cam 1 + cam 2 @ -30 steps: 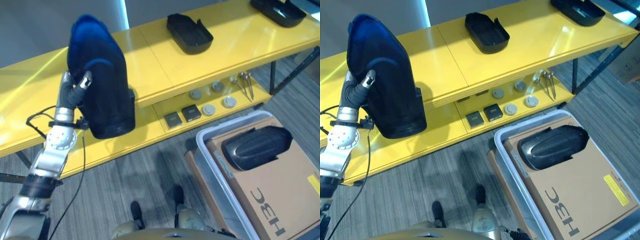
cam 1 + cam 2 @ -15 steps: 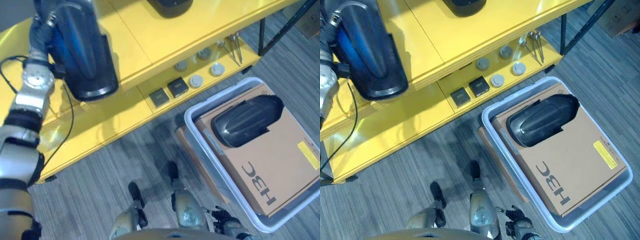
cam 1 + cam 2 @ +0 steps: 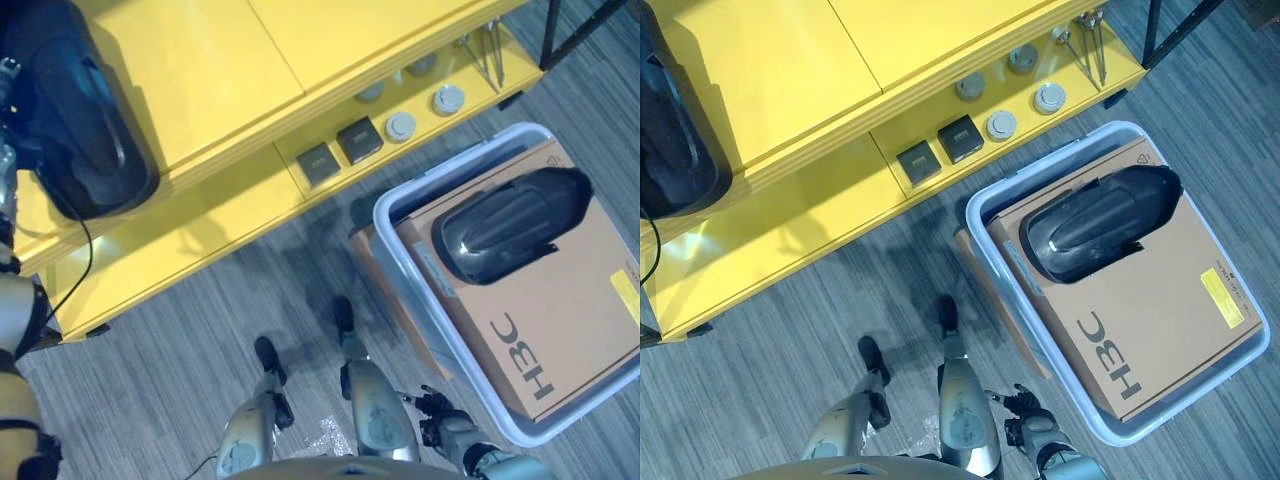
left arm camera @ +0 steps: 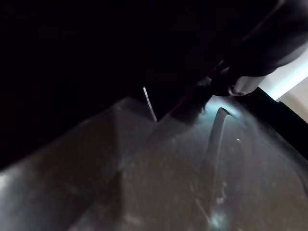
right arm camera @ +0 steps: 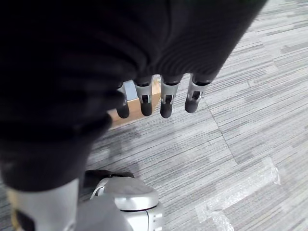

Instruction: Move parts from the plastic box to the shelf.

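A large black moulded part [image 3: 80, 130] is at the left end of the yellow shelf's top board [image 3: 250, 60]. My left hand [image 3: 6, 75] is at its far side, and its wrist view shows the part's dark inside [image 4: 168, 168] from very close, with a finger [image 4: 238, 85] curled on the part's edge. I cannot tell whether the part rests on the board. A second black part [image 3: 510, 225] lies on a cardboard box [image 3: 560, 320] inside the clear plastic box [image 3: 400, 215] on the floor at the right. My right hand [image 5: 166, 103] hangs low over the floor, fingers relaxed and holding nothing.
The shelf's lower board [image 3: 200, 240] holds two dark square pieces [image 3: 340, 150], round grey discs [image 3: 400, 125] and thin metal tools [image 3: 490, 60]. Grey striped carpet [image 3: 180, 380] lies between the shelf and the box.
The head camera has tilted down, so the whole scene has shifted. My left hand has brought the black part from upright above the shelf down to the top board's left end.
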{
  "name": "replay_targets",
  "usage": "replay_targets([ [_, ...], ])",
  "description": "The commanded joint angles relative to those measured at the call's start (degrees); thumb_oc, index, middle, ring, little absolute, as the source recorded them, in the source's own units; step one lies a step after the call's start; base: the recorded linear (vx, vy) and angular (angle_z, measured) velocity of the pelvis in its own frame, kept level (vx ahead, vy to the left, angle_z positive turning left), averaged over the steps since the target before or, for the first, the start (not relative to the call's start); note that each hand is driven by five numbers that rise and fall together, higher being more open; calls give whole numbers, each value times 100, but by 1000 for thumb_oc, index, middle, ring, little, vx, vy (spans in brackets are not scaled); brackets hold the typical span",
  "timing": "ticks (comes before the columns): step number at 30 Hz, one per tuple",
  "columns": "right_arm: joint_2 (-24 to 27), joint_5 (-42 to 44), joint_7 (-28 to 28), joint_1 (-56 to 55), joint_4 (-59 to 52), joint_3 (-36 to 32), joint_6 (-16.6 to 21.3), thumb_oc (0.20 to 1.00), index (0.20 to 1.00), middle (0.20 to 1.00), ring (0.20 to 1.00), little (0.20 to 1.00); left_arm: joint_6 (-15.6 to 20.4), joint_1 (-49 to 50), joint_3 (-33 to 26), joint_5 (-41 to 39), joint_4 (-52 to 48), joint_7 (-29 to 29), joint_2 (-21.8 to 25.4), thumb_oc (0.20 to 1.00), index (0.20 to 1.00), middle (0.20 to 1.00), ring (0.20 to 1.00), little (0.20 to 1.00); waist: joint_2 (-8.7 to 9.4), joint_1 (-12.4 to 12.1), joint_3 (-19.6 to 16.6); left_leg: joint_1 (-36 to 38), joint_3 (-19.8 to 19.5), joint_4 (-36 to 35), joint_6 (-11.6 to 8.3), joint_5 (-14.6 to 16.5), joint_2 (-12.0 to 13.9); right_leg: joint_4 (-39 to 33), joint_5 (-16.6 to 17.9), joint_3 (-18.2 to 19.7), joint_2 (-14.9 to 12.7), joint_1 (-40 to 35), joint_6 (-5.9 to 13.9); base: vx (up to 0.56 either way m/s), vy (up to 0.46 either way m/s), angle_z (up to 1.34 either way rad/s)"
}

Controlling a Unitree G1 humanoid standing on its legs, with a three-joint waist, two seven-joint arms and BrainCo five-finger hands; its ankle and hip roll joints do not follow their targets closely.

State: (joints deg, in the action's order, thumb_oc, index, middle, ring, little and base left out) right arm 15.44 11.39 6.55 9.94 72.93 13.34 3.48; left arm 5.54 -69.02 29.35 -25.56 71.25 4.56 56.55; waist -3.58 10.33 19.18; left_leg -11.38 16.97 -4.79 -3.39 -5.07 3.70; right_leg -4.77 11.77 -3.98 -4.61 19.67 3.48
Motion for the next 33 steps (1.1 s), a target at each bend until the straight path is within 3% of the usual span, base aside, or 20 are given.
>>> replay_targets([
  [1, 17, 174, 53, 55, 213, 202, -60, 1000, 1000, 1000, 1000, 1000, 90, -548, 198, 314, 323, 125, 533, 200, 200, 200, 200, 200, 28, 15, -220, -27, -331, -21, -461, -220, 473, -15, -97, -6, -522, -205, 696, 0, 0, 0],
  [14, 42, 168, 261, 203, 158, 353, -51, 1000, 1000, 1000, 1000, 1000, 7, -882, -111, -28, 680, 598, 176, 200, 200, 200, 200, 200, -21, 114, -24, -276, -265, -21, -490, -251, 485, -15, -52, 146, -465, 84, 680, 1, 0, -1],
  [21, 25, 279, 284, 181, 111, 338, -31, 1000, 1000, 1000, 1000, 1000, -39, -934, -135, 54, 795, 701, 228, 200, 200, 200, 200, 200, -2, 141, 16, -288, -216, -21, -498, -250, 497, -9, -33, 218, -430, 158, 676, 10, -4, -9],
  [22, 24, 303, 289, 182, 101, 337, -31, 1000, 1000, 1000, 1000, 1000, -63, -944, -132, 113, 846, 732, 247, 256, 256, 256, 256, 256, -2, 145, 24, -269, -204, -21, -500, -248, 507, -6, -38, 246, -420, 160, 670, 14, -6, -5],
  [23, 29, 288, 283, 182, 123, 361, -36, 1000, 1000, 1000, 1000, 1000, -87, -911, -158, 140, 872, 735, 267, 583, 583, 583, 583, 583, -22, 134, 14, -254, -188, -21, -505, -251, 514, -2, -48, 241, -415, 161, 663, 0, 0, 0],
  [24, 33, 272, 280, 166, 118, 370, -40, 1000, 1000, 1000, 1000, 1000, -122, -885, -150, 178, 898, 705, 307, 1000, 1000, 1000, 1000, 1000, -24, 136, 4, -245, -185, -21, -508, -255, 522, 1, -55, 237, -407, 153, 655, 0, 0, 0],
  [33, 44, 228, 238, 141, 159, 451, -81, 1000, 1000, 1000, 1000, 1000, -247, -1057, -70, 286, 1029, 690, 254, 1000, 1000, 1000, 1000, 1000, -52, 141, -72, -225, -229, -21, -523, -260, 543, -9, -82, 216, -385, 97, 629, 0, -6, -2],
])
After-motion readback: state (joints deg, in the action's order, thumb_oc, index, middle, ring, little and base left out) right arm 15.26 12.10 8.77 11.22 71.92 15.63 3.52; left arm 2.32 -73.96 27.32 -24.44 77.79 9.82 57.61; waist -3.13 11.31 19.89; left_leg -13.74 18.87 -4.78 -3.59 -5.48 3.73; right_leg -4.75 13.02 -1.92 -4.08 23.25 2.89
